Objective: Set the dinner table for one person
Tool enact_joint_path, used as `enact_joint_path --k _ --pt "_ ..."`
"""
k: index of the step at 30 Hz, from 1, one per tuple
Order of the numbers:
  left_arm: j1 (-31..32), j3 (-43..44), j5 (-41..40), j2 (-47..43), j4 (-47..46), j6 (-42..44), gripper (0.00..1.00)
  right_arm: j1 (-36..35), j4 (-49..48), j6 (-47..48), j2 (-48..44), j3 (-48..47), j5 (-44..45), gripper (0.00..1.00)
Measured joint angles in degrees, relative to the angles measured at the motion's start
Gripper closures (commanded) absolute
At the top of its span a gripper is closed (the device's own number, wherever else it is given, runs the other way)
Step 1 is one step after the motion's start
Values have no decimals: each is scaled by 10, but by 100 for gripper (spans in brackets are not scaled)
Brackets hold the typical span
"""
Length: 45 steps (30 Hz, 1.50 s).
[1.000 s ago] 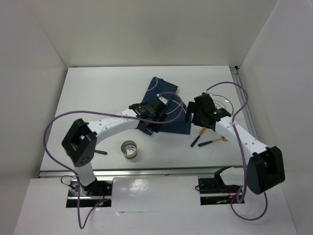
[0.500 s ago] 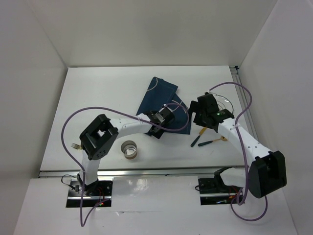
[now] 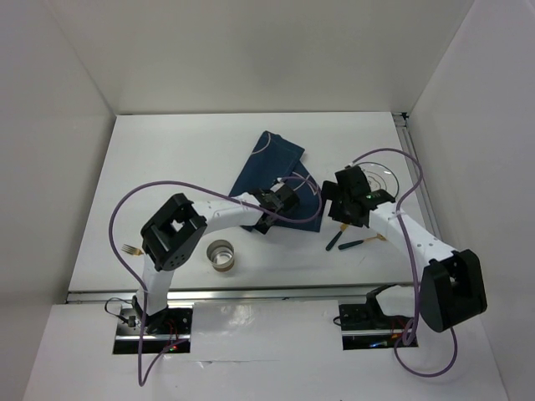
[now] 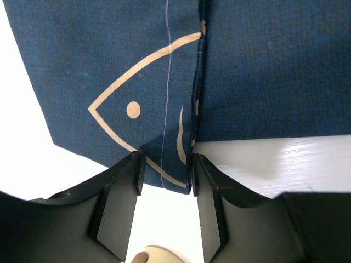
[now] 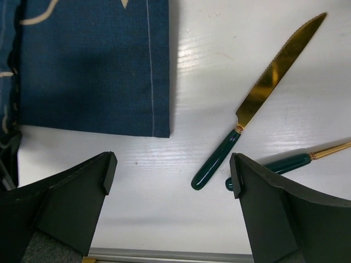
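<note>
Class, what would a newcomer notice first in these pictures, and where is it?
The dark blue mat with its fish outline, lying on the white table, draws the eye first, the left gripper poised at its near edge. Right of it lies a gold knife with a green handle.

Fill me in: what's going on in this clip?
The left pincer is down at the near edge of the dark blue fish-print mat. Its jaws stand apart on either side of the folded edge, and no firm grip shows. The right pincer hangs wide open and empty above the white table, by the mat's corner. A gold knife and a second green-handled utensil lie loose on the table next to the mat.
</note>
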<state>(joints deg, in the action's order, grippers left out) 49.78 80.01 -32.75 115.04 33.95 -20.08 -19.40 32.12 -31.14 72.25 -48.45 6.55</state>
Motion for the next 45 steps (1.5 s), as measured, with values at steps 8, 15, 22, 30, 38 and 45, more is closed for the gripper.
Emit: enact_joint_path --k 8,15,22,30,38,45 --pt "-10 10 -15 0 29 -13 43 6 -24 14 53 6 -45 5" --pt "-19 14 -17 0 42 -14 52 6 -54 27 80 12 -92 16" --pt "-24 29 -19 0 57 -14 74 6 -95 32 114 20 -139 18" --pt "-29 61 -25 0 77 -14 100 0 -132 23 144 43 -172 23" --pt "-41 117 -14 -3 116 -12 100 -27 -187 -6 177 43 -173 82" --pt "-101 221 59 -49 147 7 100 -29 -175 -20 219 -9 -150 100"
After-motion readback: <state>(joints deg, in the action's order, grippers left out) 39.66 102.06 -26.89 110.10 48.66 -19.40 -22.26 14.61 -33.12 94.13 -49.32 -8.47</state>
